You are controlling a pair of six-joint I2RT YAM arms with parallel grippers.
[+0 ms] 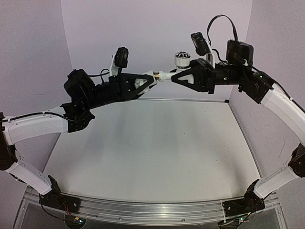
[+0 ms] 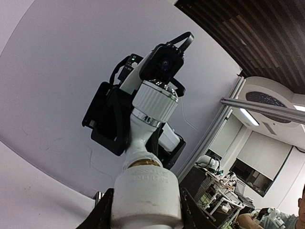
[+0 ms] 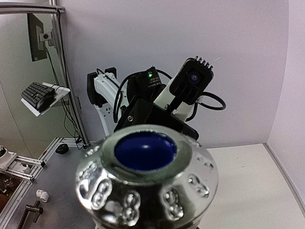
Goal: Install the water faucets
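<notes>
Left end effector [image 1: 150, 80] clamps the white fitting [image 2: 147, 195]; right end effector [image 1: 177, 76] clamps the tap [image 1: 181, 60]. Both meet in the air above the far desk [image 1: 152, 143], tap lying left-right, brass end pointing left against the fitting, knob up.

White cylindrical fitting [image 2: 147, 195]: two lines of raised lettering on its upper collar, just below the brass ring of the tap [image 2: 143, 133]. The characters are too faint to read with certainty.

High rear view down over the table [image 1: 152, 143] — wrist views close-up, face to face, the tap [image 1: 181, 60] common to all.
</notes>
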